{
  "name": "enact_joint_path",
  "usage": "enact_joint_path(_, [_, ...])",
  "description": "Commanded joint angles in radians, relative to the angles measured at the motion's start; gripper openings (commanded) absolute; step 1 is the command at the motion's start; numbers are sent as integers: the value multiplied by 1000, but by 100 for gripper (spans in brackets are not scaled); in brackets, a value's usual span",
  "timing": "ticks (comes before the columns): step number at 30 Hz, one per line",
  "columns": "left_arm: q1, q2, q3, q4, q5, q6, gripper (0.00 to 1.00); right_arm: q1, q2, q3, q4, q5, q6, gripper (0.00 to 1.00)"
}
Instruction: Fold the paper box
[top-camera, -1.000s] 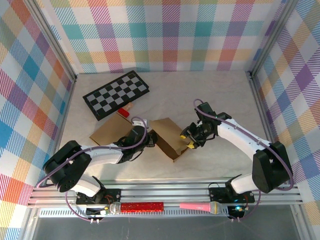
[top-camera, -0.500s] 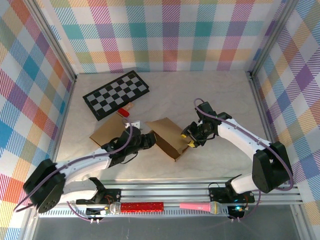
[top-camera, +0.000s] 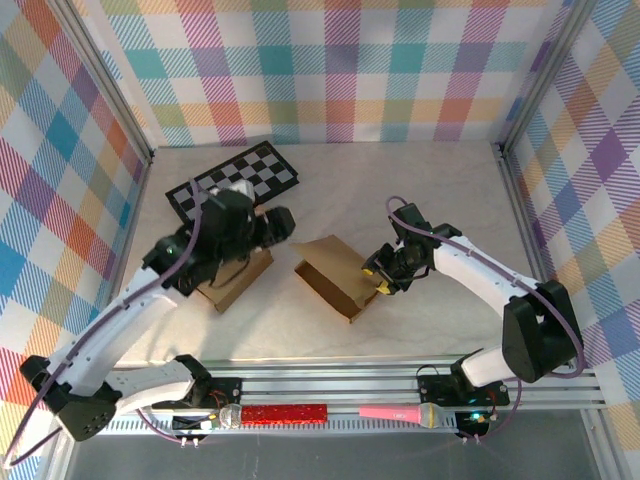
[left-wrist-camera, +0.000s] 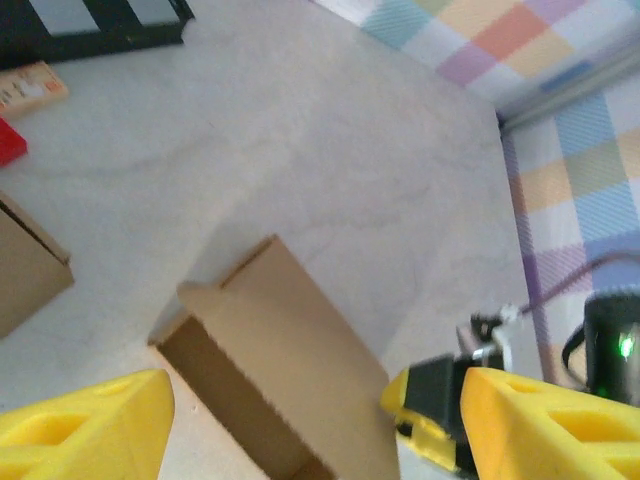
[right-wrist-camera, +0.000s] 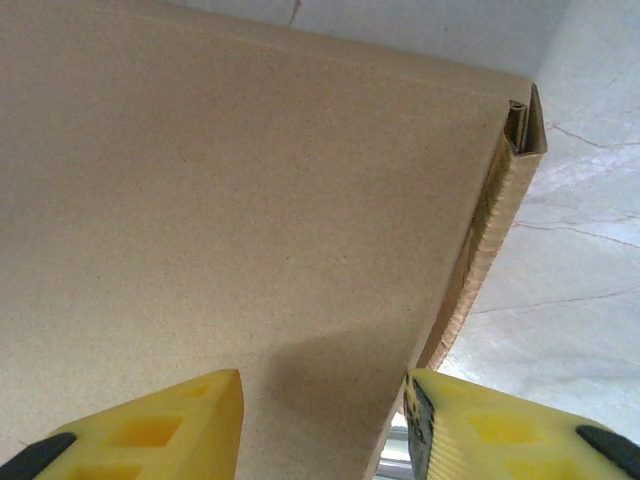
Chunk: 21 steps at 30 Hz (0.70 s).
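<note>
My left gripper (left-wrist-camera: 315, 400) is hovering with fingers spread wide, the brown cardboard paper box (left-wrist-camera: 290, 340) lying well below it and off to the right. My right gripper (right-wrist-camera: 322, 385) is pinching that box's edge.

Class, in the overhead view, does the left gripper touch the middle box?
No, the left gripper hangs apart from the middle box, near the chessboard.

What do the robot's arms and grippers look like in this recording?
The left arm and the right arm are built alike: white links between bulky black joints, with a thin purple cable looping loosely along each. The left gripper and the right gripper both have blocky yellow fingers with shallow hollow recesses moulded into them.
</note>
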Motion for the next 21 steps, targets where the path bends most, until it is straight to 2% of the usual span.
enact_joint_path(1, [123,180,84,-95,212,127,72,3,14,38,-22,10,-30,46])
enact_joint_path(3, [175,333,175,-101,320,185,68,3,13,40,-22,11,-34,47])
enact_joint_path(5, [193,474,283,-138,369,260,63,3,13,42,-22,13,-39,47])
enact_joint_path(8, [194,618,381,-122,393,365,57,3,17,39,-21,14,-44,47])
enact_joint_path(11, [193,722,422,-137,410,427,43,3,26,33,-10,14,-46,47])
enact_joint_path(15, [180,766,375,-126,449,466,39,3,40,35,-7,23,-53,47])
enact_joint_path(21, [165,719,216,-28,462,447,39,3,61,42,-2,30,-62,46])
